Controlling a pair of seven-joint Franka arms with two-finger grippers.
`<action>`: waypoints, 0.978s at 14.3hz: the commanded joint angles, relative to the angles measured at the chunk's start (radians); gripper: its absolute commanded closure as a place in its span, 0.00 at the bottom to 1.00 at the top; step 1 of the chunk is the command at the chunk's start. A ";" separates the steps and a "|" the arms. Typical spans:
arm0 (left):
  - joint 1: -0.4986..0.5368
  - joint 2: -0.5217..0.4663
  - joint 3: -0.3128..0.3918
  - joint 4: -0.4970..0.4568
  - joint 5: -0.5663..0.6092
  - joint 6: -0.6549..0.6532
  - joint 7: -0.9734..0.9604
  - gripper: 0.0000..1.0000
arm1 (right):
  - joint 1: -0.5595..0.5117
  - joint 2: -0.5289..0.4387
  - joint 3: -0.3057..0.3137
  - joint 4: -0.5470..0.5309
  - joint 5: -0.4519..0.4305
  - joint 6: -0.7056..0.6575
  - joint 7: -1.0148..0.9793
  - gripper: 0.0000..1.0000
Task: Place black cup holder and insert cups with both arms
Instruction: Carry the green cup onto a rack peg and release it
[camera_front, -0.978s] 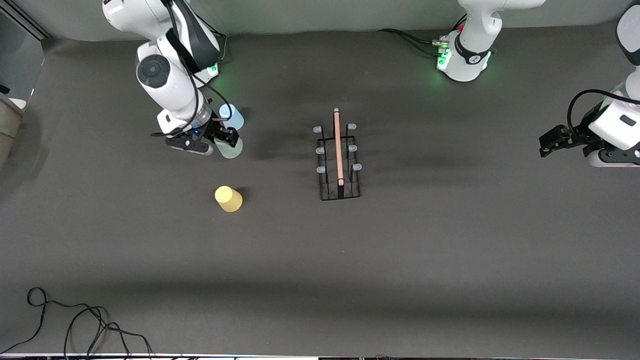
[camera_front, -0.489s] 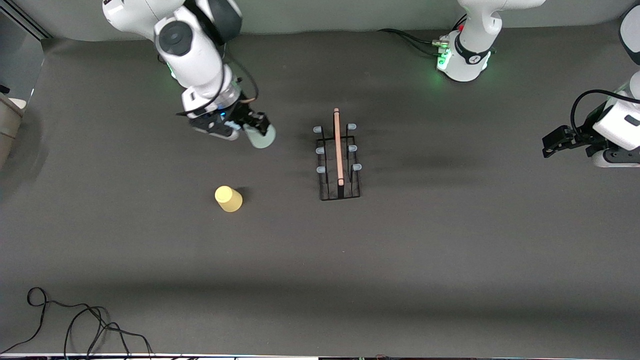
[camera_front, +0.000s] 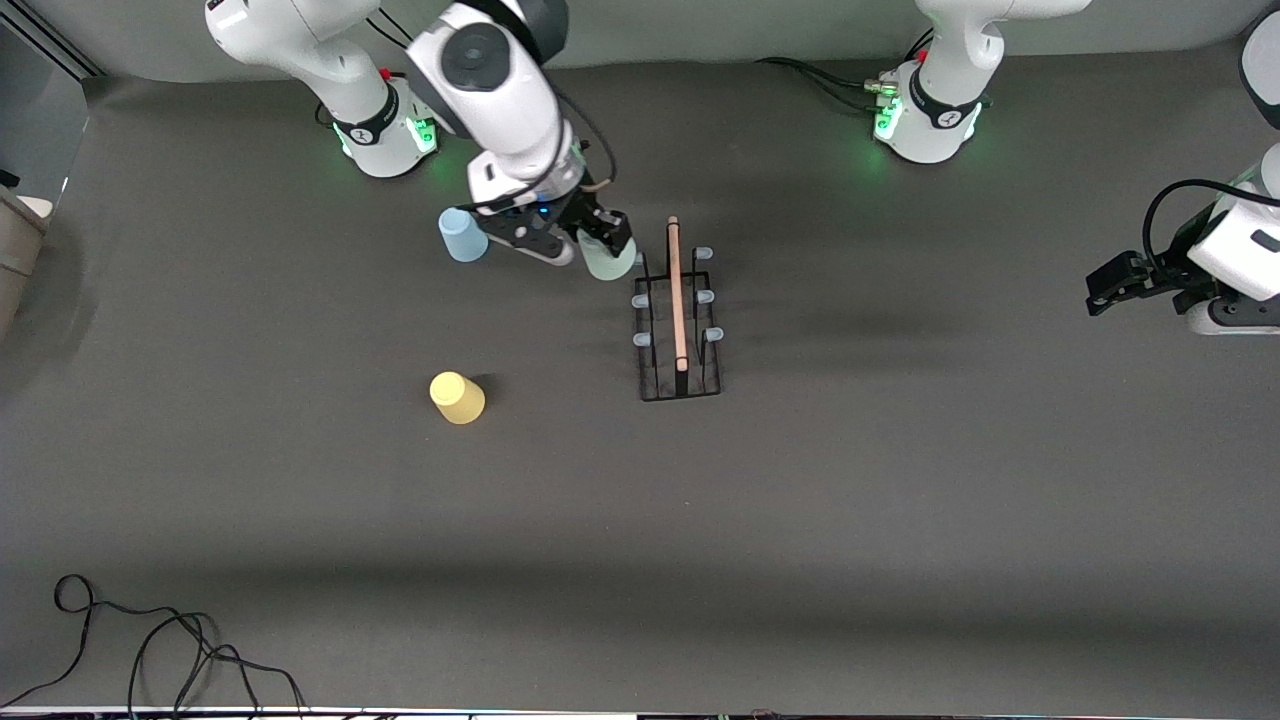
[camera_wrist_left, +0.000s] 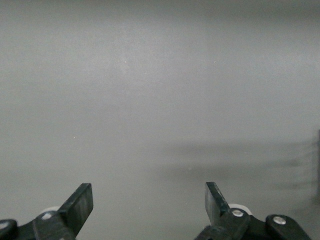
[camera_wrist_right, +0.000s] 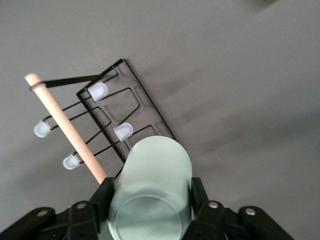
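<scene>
The black cup holder (camera_front: 678, 335) stands mid-table, with its wooden rod handle (camera_front: 677, 295) and bluish-capped prongs; it also shows in the right wrist view (camera_wrist_right: 107, 120). My right gripper (camera_front: 603, 240) is shut on the pale green cup (camera_front: 611, 262), held in the air over the holder's end toward the arm bases; its fingers clamp the cup (camera_wrist_right: 152, 192) on both sides. The light blue cup (camera_front: 462, 236) and the yellow cup (camera_front: 457, 397) stand upside down on the table. My left gripper (camera_front: 1100, 282) is open and empty at the left arm's end of the table.
A black cable (camera_front: 150, 645) lies coiled at the table's edge nearest the front camera, toward the right arm's end. The arm bases (camera_front: 925, 115) stand along the top of the front view.
My right gripper has lifted the pale green cup and carried it from beside the light blue cup toward the holder. The left arm has barely moved.
</scene>
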 joint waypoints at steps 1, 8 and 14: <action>0.004 -0.017 -0.003 -0.020 0.018 0.013 0.025 0.00 | 0.053 0.054 -0.001 0.039 -0.069 -0.015 0.079 1.00; 0.007 -0.017 -0.001 -0.019 0.018 0.011 0.037 0.00 | 0.062 0.086 -0.001 0.034 -0.076 0.020 0.082 1.00; 0.018 -0.017 -0.001 -0.013 0.018 0.004 0.056 0.00 | 0.088 0.141 -0.004 0.034 -0.127 0.086 0.131 1.00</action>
